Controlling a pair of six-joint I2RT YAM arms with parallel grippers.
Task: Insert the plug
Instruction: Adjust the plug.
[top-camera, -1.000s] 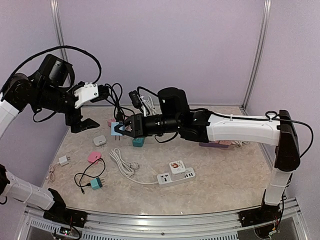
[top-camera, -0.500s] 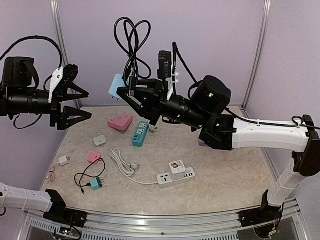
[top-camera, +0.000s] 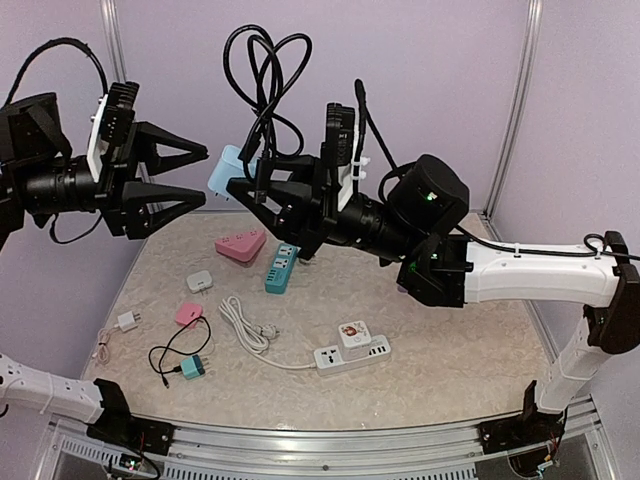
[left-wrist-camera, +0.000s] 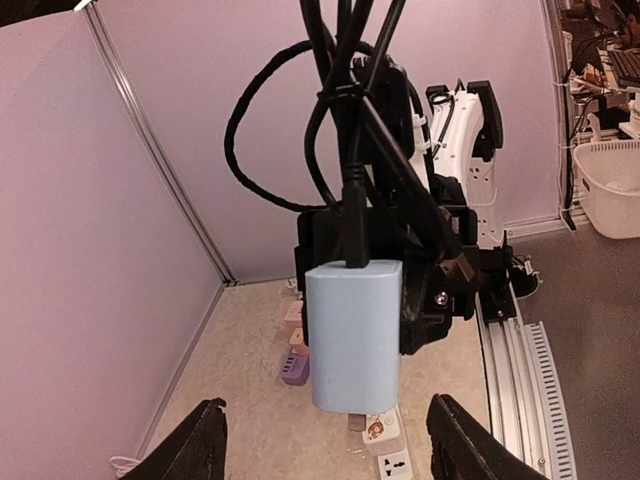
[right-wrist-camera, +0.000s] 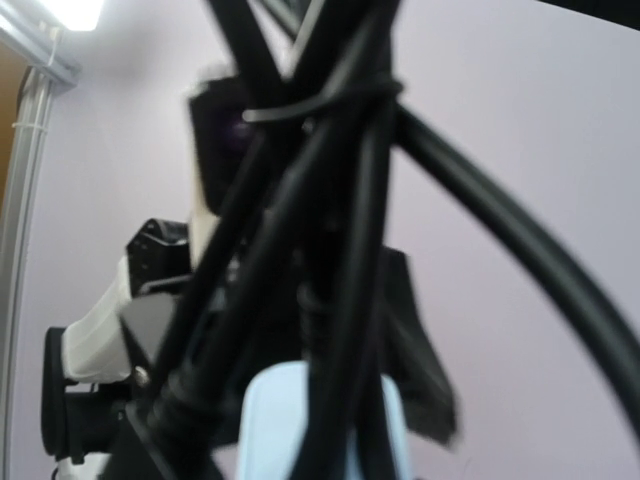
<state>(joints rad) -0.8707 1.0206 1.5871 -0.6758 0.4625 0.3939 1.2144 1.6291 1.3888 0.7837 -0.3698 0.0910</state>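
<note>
The right gripper (top-camera: 248, 180) is clenching a light blue adapter (top-camera: 226, 172) and holding it high in the air, above the far left part of the table (top-camera: 450, 380). A bundled black cable (top-camera: 268, 75) is running out of the adapter's top and looping upward above the arm. In the left wrist view the adapter (left-wrist-camera: 353, 335) is hanging upright in the middle of the frame, with the cable (left-wrist-camera: 345, 120) rising from its upper face and the right gripper's dark fingers pressing against its right side. The right wrist view is showing mostly blurred cable close to the lens, with the adapter's pale top (right-wrist-camera: 275, 420) at the bottom edge.

The left gripper (top-camera: 200, 175) is standing released, its jaws spread wide and pointing right toward the adapter, just beside it and not touching. From its own camera its fingers (left-wrist-camera: 200, 445) are sitting at either side, below the adapter, apart from it.

Down on the table, a white power strip (top-camera: 352, 352) is lying near the middle, a teal power strip (top-camera: 280, 267) farther back, and a pink power strip (top-camera: 240, 243) just left of that.
</note>
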